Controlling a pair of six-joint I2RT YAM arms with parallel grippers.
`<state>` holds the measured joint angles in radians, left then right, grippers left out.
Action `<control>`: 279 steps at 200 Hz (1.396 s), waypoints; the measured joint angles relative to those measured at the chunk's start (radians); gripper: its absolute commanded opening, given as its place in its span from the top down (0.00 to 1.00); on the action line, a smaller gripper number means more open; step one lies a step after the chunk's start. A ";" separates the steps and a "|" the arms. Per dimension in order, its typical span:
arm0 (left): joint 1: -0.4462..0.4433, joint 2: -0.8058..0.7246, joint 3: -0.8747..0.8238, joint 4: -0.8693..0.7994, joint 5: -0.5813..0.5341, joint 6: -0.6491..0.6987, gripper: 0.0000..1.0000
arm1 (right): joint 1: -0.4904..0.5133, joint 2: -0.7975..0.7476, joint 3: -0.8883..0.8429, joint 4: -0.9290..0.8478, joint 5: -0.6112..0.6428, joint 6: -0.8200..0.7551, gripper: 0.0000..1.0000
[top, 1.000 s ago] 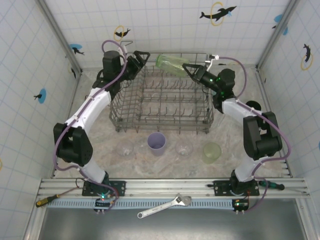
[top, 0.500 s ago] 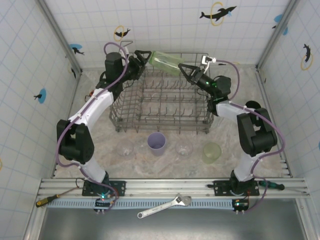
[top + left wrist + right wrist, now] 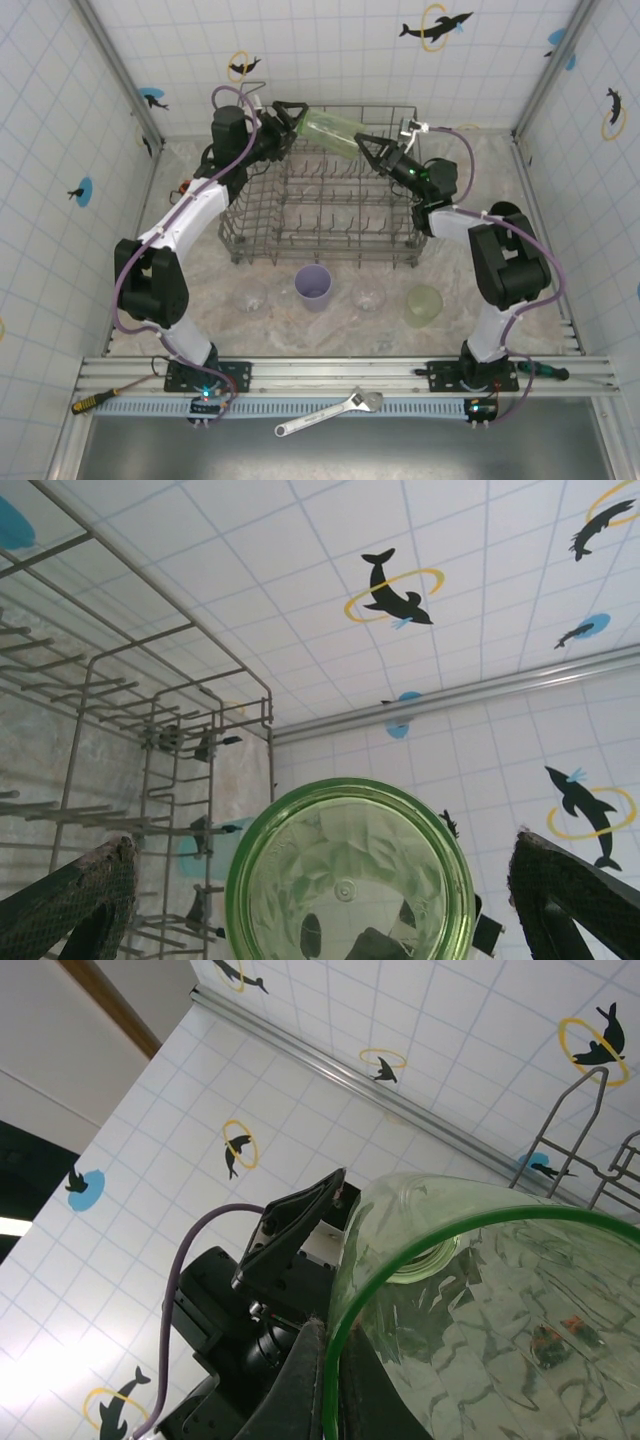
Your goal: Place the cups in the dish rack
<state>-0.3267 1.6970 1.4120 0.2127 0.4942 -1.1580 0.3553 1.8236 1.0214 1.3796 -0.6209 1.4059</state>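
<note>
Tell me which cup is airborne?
The green cup, held sideways over the dish rack by the right end effector; the purple cup and its neighbours stand on the table.

Green cup (image 3: 330, 125) sideways above dish rack (image 3: 300, 215); purple cup (image 3: 313, 284) upright nearby.

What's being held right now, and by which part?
Right gripper holds the green cup by its rim. Left gripper is open around the cup's base, jaws not touching it.

White tiled walls (image 3: 330, 55) with dolphin stickers (image 3: 435, 25); mottled beige tabletop (image 3: 530, 200).
</note>
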 measured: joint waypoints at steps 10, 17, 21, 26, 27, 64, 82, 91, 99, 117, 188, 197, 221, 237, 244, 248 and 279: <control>0.000 0.000 -0.008 0.010 0.006 -0.006 0.02 | 0.004 0.009 0.000 0.000 0.000 0.003 1.00; 0.000 0.000 -0.012 0.013 0.011 -0.011 0.02 | 0.008 0.016 0.000 0.000 0.000 0.004 1.00; 0.000 0.000 -0.013 0.014 0.012 -0.012 0.02 | 0.011 0.021 0.000 0.000 0.000 0.004 1.00; 0.000 0.001 -0.015 0.015 0.015 -0.016 0.02 | 0.014 0.026 0.000 0.000 0.000 0.005 1.00; 0.000 0.001 -0.015 0.015 0.015 -0.018 0.02 | 0.015 0.027 0.000 0.000 0.000 0.005 1.00; 0.001 0.001 -0.025 0.030 0.020 -0.025 0.02 | 0.032 0.048 0.016 0.000 0.002 0.008 1.00; -0.001 0.001 -0.025 0.043 0.027 -0.029 0.02 | 0.036 0.050 0.024 0.001 0.003 0.008 1.00; -0.002 0.001 -0.027 0.049 0.031 -0.030 0.03 | 0.038 0.051 0.029 0.004 0.003 0.008 1.00; -0.002 0.001 -0.029 0.055 0.034 -0.030 0.04 | 0.040 0.053 0.034 0.005 0.003 0.009 1.00; -0.002 0.001 -0.042 0.068 0.040 -0.040 0.11 | 0.045 0.061 0.045 0.008 0.003 0.013 1.00; 0.000 0.001 -0.079 0.133 0.049 -0.073 0.98 | 0.051 0.064 0.047 0.031 -0.003 0.019 0.83; 0.000 0.001 -0.083 0.137 0.050 -0.073 1.00 | 0.051 0.064 0.047 0.033 -0.005 0.023 0.73; 0.000 0.001 -0.095 0.141 0.053 -0.073 1.00 | 0.051 0.064 0.047 0.034 -0.016 0.012 0.46; -0.001 0.002 -0.095 0.141 0.052 -0.071 1.00 | 0.053 0.061 0.047 0.016 -0.018 -0.001 0.36; -0.001 0.002 -0.095 0.140 0.052 -0.069 1.00 | 0.055 0.053 0.046 -0.009 -0.023 -0.017 0.31; -0.001 0.002 -0.095 0.140 0.052 -0.068 1.00 | 0.056 0.045 0.044 -0.030 -0.027 -0.032 0.29; -0.001 0.019 -0.056 0.106 0.037 -0.026 1.00 | 0.058 -0.109 0.004 -0.313 -0.020 -0.226 0.17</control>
<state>-0.3275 1.7157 1.3560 0.3187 0.5312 -1.1843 0.4133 1.7142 1.0252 1.0668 -0.6411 1.1801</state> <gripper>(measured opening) 0.672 0.783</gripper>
